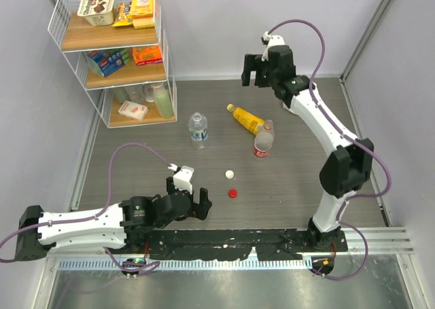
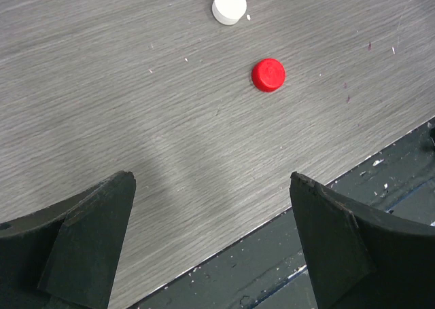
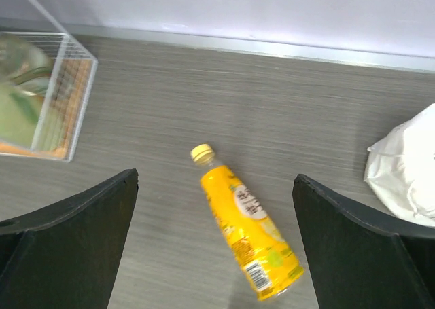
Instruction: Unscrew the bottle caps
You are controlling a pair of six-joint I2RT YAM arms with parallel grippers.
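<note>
**A:** Left gripper (image 2: 212, 180), at the near edge: we see its two dark fingers (image 2: 95, 234) spread wide with nothing between them, low over the grey woodgrain tabletop (image 1: 285, 193).

**B:** And just ahead of it?

**A:** The red cap (image 2: 268, 74) lies loose on the tabletop. The white cap (image 2: 229, 5) lies a little beyond it. The two are apart, and neither touches a finger.

**B:** We find the right gripper (image 1: 253, 78) on the far side, held high near the back wall (image 1: 224, 30).

**A:** Its jaws also stand wide apart and carry nothing. Through its wrist camera we look down on the yellow bottle (image 3: 248, 234), which lies on its side. The yellow cap (image 3: 202, 153) is still screwed on and points toward the back wall.

**B:** From above, we see the clear bottle with the red label (image 1: 264, 140) standing at the yellow bottle's base end. We cannot tell whether the two touch.

**A:** The clear bottle with the blue-white label (image 1: 198, 129) stands upright to their left. It is between them and the white wire shelf (image 1: 109, 47), stocked with packets, in the far left corner.
</note>
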